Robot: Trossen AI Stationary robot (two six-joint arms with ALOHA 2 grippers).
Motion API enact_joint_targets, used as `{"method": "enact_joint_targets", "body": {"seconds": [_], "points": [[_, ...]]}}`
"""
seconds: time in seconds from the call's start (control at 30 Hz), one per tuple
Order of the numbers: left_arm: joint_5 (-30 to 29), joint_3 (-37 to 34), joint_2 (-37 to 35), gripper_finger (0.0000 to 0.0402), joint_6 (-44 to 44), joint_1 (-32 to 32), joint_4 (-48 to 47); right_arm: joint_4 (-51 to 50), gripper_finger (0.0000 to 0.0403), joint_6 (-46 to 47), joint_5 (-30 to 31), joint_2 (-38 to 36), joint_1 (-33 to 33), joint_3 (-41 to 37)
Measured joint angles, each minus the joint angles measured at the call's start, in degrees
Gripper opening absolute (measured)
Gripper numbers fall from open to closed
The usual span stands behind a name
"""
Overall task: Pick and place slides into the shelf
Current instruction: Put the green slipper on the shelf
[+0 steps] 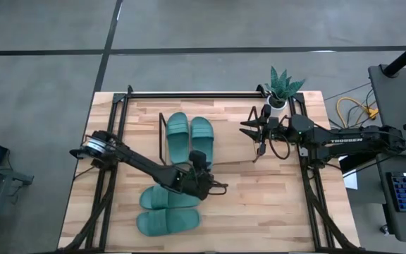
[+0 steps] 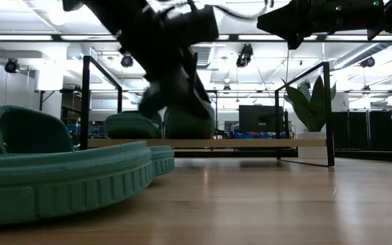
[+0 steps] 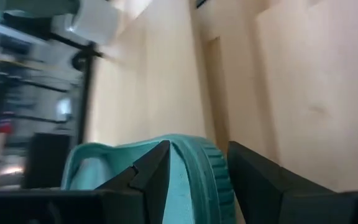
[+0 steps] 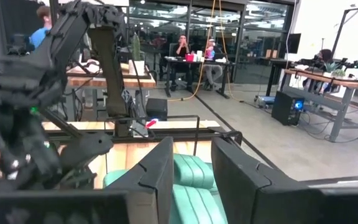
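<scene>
Two teal slides point(image 1: 177, 134) point(image 1: 201, 134) lie side by side, soles down, on the shelf point(image 1: 189, 93), a black-rod rack with a light wood base point(image 2: 203, 143). Two more slides lie on the table near its near left side, one point(image 1: 162, 197) in front of the shelf and one point(image 1: 166, 222) closer to the near edge. My left gripper point(image 1: 204, 185) is at the near end of the right-hand slide on the shelf. My right gripper point(image 1: 258, 144) hovers open to the right of the shelf slides, touching nothing; they show between its fingers point(image 4: 192, 149). My left gripper point(image 3: 197, 155) straddles the rim point(image 3: 207, 171) at the near end of the slide, one finger point(image 3: 157, 168) over the footbed and one point(image 3: 253, 171) outside the sole's ribbed edge. It comes slanting down from the left. The slide still seems to lie flat on the shelf.
A potted plant point(image 1: 282, 88) stands at the far right corner of the table, just behind my right arm. Tall black frame rails point(image 1: 111, 141) run along both sides of the table. Bare wood lies between the shelf and the near edge, on the right point(image 1: 259, 204).
</scene>
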Motion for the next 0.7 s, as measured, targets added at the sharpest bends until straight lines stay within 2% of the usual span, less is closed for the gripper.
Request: {"method": "enact_joint_targets", "body": {"seconds": [0.17,0.27,0.57,0.7], "points": [[13.1,-0.4,-4.7,0.0144,-3.8,0.2,-4.3,-0.4,0.0106,0.0,0.0,0.0,0.0,0.0],[17.4,-0.4,-6.4,0.0144,-4.2,0.2,-4.3,-0.4,0.0107,0.0,0.0,0.0,0.1,0.0],[20.8,-0.5,-11.5,0.0144,-4.5,-0.3,-10.5,-4.2,0.0097,0.1,-0.6,0.0,0.1,0.0],[14.0,-0.5,-14.0,0.0144,-4.5,-0.3,-12.8,-8.1,0.0096,0.9,-1.5,0.2,0.6,-0.2]]}}
